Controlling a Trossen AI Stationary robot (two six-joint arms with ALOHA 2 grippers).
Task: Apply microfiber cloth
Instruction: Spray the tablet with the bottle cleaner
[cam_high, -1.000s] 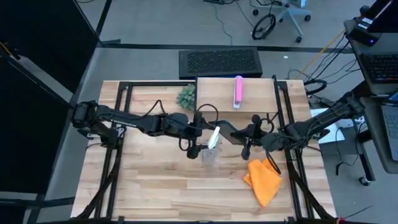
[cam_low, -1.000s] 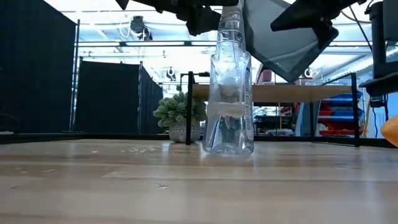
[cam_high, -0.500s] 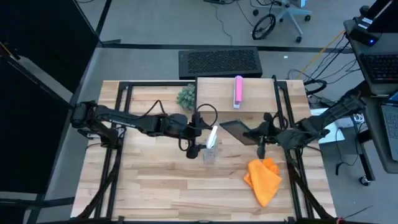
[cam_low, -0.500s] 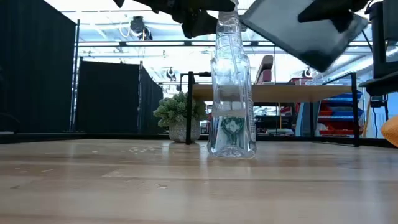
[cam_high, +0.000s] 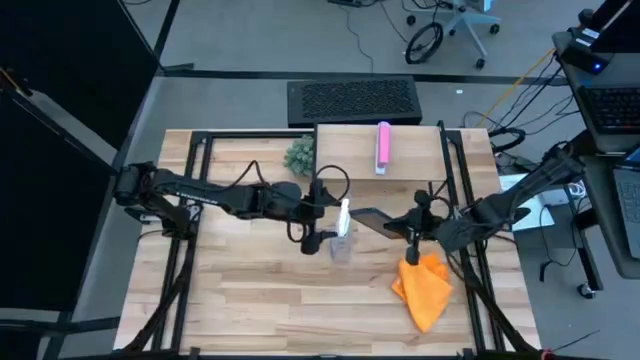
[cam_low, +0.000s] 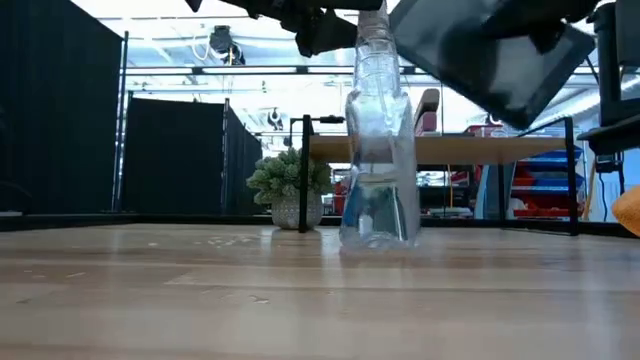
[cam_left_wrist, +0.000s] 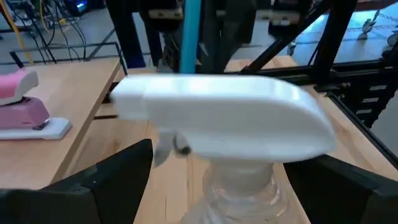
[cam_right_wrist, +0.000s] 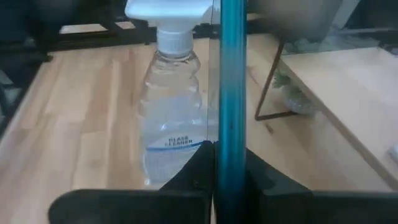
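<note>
Right claw (cam_high: 413, 226) clamps a dark tablet (cam_high: 372, 217) edge-on above the table (cam_high: 250, 300); left claw (cam_high: 318, 240) grips the spray bottle (cam_high: 342, 237). Microfiber cloth (cam_high: 424, 288) lies crumpled just beside the right claw, untouched. With both claws occupied, the tablet could knock the bottle.

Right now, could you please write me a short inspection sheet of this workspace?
Surface: wooden table, bare at the front.
Job's things: orange microfiber cloth lies crumpled at the right front, untouched.
Clutter: clear spray bottle upright mid-table; dark tablet held tilted in the air; small plant and pink object at the back.
Grippers: left gripper at the bottle's top; right gripper shut on the tablet's edge.
Cables: loops on both arms; more on the floor.
Surroundings: dark partitions, office chair, desks.
</note>
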